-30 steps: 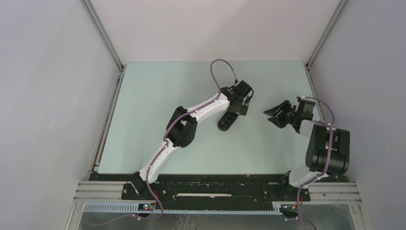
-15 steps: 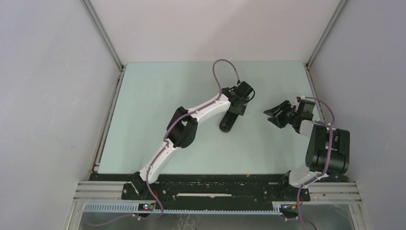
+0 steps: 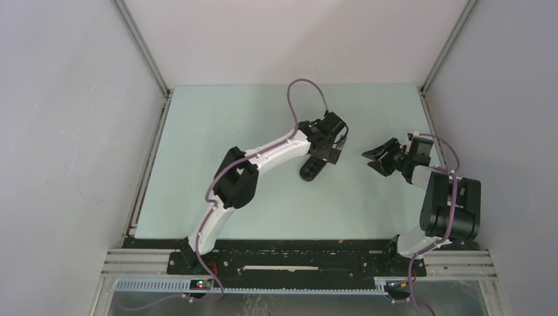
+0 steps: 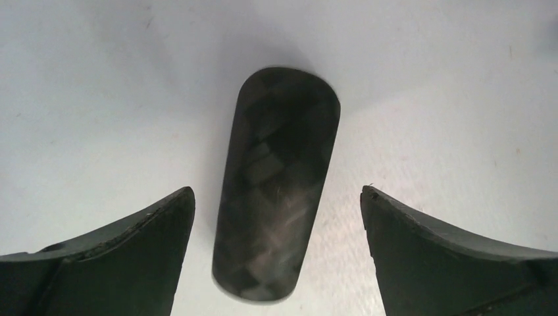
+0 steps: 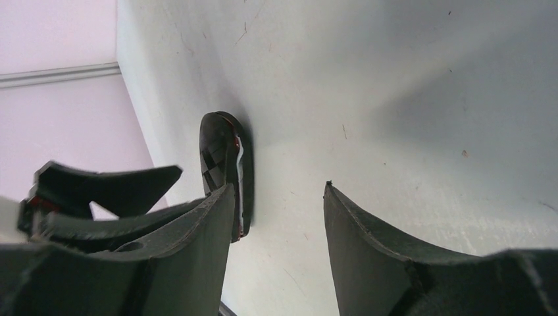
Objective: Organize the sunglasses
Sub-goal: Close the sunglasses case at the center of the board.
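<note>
the left gripper (image 4: 276, 190) hangs with jaws apart over the closed black case (image 4: 279, 118), which lies mid-counter (image 3: 210, 138). the right gripper (image 3: 372, 158), jaws also apart, sits near the right edge. the sunglasses show in no view.

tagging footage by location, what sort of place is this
Likely a lab robot test cell, not a home: plain white walls on aluminium posts enclose a green table, and a black mounting rail lines its near edge.
</note>
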`<state>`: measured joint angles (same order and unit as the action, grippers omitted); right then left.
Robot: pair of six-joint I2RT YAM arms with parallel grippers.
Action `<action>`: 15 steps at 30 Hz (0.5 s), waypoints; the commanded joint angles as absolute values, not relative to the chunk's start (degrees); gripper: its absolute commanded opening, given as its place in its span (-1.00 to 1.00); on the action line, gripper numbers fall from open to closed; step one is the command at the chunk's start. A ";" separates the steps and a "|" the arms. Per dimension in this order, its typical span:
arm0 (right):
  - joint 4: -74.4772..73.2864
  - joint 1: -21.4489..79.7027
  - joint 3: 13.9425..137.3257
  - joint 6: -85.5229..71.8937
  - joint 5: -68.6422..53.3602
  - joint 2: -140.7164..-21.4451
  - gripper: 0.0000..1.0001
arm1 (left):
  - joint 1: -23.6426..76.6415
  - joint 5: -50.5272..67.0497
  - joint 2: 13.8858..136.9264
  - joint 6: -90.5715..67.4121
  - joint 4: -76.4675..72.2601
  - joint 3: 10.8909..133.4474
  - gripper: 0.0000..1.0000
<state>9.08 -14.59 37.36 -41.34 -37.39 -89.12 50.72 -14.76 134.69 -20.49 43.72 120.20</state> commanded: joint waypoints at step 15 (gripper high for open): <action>12.32 -12.25 37.00 -43.58 -38.06 -87.10 0.21 | 52.21 -9.57 122.89 -14.41 40.62 104.24 1.00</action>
